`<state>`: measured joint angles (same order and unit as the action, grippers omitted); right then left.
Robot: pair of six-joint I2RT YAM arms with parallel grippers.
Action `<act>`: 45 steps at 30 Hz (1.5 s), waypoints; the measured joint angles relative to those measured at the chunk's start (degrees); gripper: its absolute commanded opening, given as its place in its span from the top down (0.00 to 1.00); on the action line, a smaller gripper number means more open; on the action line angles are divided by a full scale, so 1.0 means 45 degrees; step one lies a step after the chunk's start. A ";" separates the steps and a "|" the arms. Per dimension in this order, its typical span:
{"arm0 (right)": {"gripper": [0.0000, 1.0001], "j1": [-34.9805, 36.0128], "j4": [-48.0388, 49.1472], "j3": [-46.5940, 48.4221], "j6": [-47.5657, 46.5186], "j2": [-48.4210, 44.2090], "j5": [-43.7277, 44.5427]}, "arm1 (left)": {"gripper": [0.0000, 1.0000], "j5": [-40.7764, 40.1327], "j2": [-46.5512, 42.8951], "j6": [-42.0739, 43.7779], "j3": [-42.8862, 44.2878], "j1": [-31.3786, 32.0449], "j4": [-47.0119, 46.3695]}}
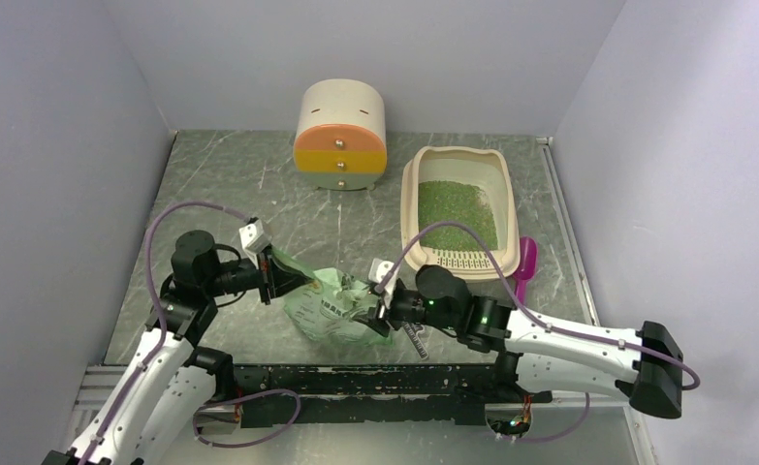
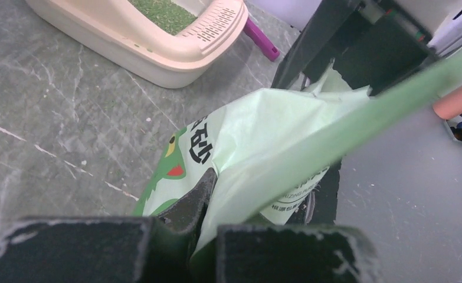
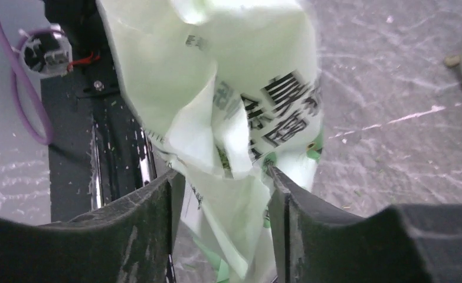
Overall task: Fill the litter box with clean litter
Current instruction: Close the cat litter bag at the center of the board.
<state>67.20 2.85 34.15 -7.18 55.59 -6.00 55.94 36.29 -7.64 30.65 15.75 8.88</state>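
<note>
The beige litter box stands at the back right, with green clean litter spread over its floor. In the left wrist view its slotted end and a patch of litter show at the top. A crumpled green printed bag lies between the arms near the front edge. My left gripper is shut on the bag's left edge, pinched at the jaws. My right gripper is open, with loose folds of the bag hanging between its spread fingers.
A round beige-and-orange drawer unit stands at the back centre. A magenta scoop lies by the litter box's near right corner. The black base rail runs along the near edge. Grey walls close in on both sides.
</note>
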 measured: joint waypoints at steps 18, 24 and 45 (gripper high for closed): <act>1.00 -0.0797 0.0437 -0.0515 0.4979 -0.2263 0.0996 | 0.95 -0.1637 -0.1214 -0.1370 -0.0219 0.0000 0.0709; 1.00 -0.2832 0.0073 -0.0845 0.7378 -0.2803 -0.0627 | 0.95 -0.2968 -0.1681 -0.2103 -0.0112 0.0019 0.1336; 1.00 -0.3526 0.1326 -0.1768 0.9442 -0.3065 -0.2210 | 0.61 -0.0554 0.1321 -0.0952 0.1438 0.0024 0.0962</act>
<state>51.33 8.82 26.20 35.31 41.80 -15.94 53.45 42.24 -11.92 37.12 15.86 13.21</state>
